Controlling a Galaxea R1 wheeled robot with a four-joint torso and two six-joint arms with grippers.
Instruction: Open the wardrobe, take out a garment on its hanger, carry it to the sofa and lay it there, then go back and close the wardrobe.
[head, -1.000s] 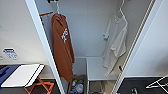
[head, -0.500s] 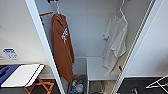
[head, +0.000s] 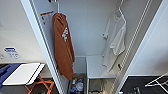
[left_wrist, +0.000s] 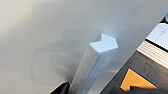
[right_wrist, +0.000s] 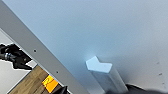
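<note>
light: even, bright, diffuse | shadows: soft, beside the door handles (left_wrist: 102, 45) in both wrist views | blur: everywhere | edges: wardrobe (head: 37, 37) panels lean outward

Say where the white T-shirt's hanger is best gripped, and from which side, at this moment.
Probably at the hanger neck, just under the hook and above the white T-shirt, coming straight in from the open front of the wardrobe. The limp fabric hides part of the hanger's shoulders, so only that top part and the right arm show; the shirt hangs close to the right inner wall, leaving little room from that side.
</note>
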